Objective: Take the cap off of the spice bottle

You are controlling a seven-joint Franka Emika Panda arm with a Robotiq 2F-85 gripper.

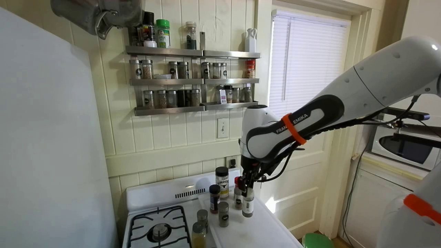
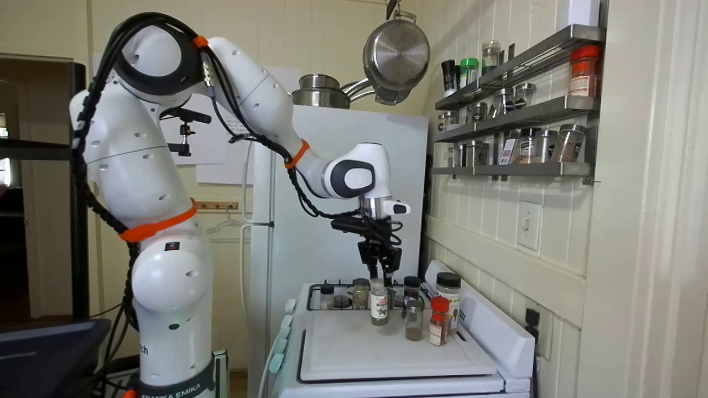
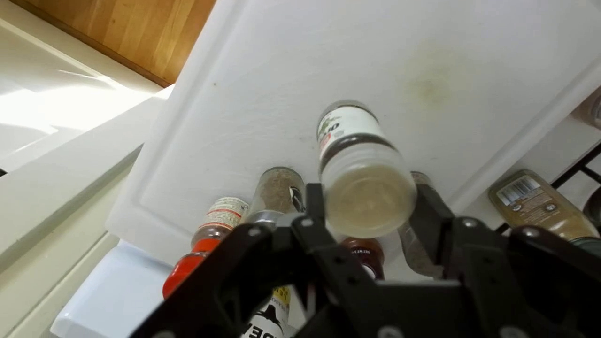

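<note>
The spice bottle is clear, with a white label and dark contents. It is upright over the white board in the wrist view and also shows in both exterior views. Its pale, translucent cap faces the wrist camera and is on the bottle. My gripper has one finger on each side of the cap, and both fingers look pressed against it. The gripper also shows above the bottle in an exterior view. The bottle's base looks slightly raised off the board, but contact is hard to judge.
A grey-lidded jar and a red-capped bottle stand close by. A dark-capped bottle and a tall black-lidded bottle stand near the stove's back panel. A yellow-brown jar is near the burner grate.
</note>
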